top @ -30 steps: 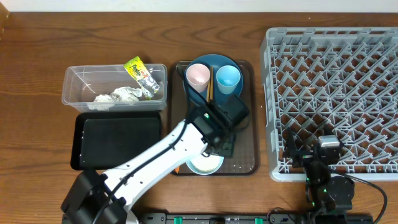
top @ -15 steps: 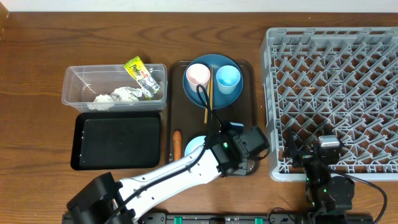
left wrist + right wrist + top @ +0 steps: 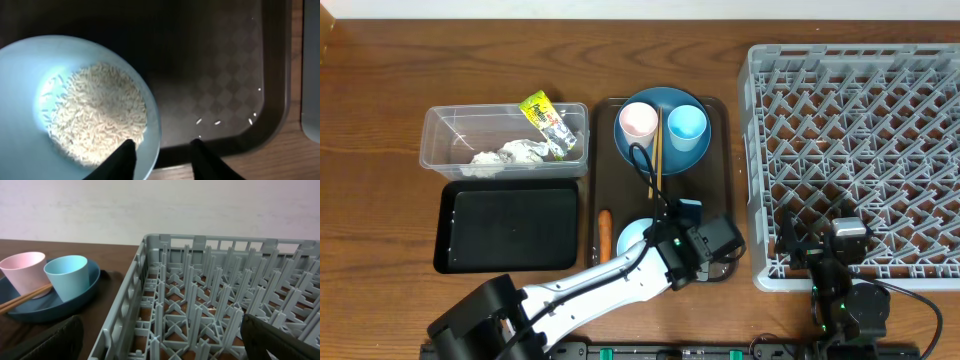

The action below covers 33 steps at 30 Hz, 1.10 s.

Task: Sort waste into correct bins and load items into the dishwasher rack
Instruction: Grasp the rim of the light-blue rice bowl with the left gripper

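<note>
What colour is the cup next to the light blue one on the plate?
The cup is pale pink; the overhead view shows it best.

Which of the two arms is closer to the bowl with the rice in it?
Left. The left gripper straddles the rim of the bowl; the right gripper sits away at the near edge of the dishwasher rack.

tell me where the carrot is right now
In the overhead view the carrot lies along the left edge of the brown serving tray, between the black tray and the rice bowl.
</note>
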Each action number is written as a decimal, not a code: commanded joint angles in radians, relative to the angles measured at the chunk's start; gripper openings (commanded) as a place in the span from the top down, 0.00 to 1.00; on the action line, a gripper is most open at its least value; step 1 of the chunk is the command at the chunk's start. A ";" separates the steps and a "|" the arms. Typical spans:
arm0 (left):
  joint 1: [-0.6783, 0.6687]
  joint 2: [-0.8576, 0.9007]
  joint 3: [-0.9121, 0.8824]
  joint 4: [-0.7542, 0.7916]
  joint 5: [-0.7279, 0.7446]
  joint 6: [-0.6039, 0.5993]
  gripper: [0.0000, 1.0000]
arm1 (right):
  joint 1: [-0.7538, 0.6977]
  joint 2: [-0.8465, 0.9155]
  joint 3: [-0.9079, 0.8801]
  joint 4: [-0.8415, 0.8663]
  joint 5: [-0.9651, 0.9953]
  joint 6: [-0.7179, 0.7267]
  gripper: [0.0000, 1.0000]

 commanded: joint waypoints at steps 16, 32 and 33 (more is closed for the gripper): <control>-0.006 0.091 -0.025 0.048 -0.069 0.003 0.70 | 0.009 -0.002 -0.001 -0.004 0.003 -0.008 0.01; -0.006 0.091 -0.024 0.049 -0.069 0.003 0.94 | 0.009 -0.002 -0.001 -0.004 0.003 -0.008 0.01; -0.006 0.087 -0.024 0.048 -0.069 0.003 0.94 | 0.009 -0.002 -0.001 -0.004 0.003 -0.008 0.01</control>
